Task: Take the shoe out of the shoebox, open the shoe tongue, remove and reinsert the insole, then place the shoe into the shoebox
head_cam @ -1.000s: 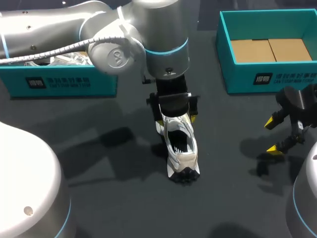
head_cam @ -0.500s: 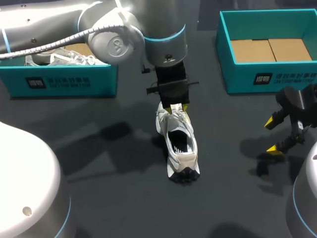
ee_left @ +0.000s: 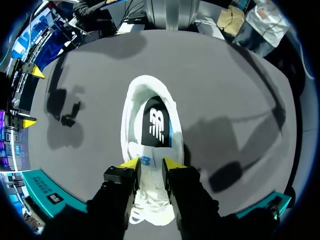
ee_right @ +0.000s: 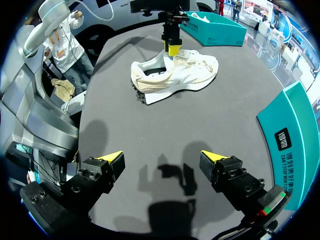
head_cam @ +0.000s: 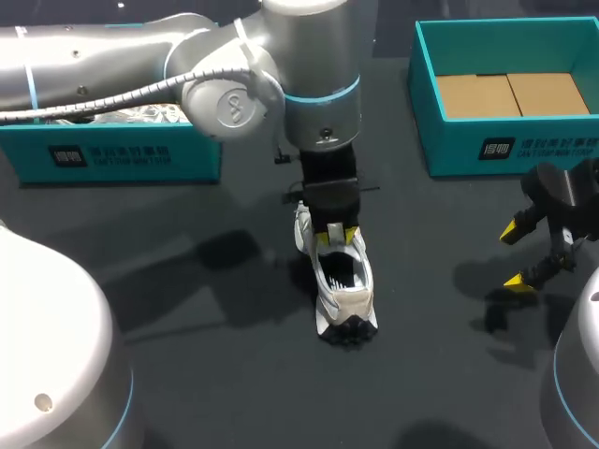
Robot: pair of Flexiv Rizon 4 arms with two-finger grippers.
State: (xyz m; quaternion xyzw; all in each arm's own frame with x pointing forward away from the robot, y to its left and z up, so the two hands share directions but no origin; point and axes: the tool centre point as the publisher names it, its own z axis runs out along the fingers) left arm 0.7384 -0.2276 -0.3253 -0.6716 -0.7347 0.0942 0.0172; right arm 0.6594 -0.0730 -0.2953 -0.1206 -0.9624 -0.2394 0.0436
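Observation:
A white sneaker stands upright on the dark table, its heel toward the near edge. Its dark insole shows inside the opening. My left gripper points down over the shoe's front. In the left wrist view its yellow-tipped fingers press the white tongue from both sides, so the gripper is shut on it. My right gripper hangs open over bare table at the right, well apart from the shoe, with nothing between its fingers.
A teal shoebox with a cardboard floor stands at the back right. Another teal box at the back left holds a second shoe. Dark bare tabletop surrounds the sneaker.
The left gripper's fingers have come together from wide apart onto the tongue, and the gripper has shifted slightly toward the shoe's opening. The right arm has kept still.

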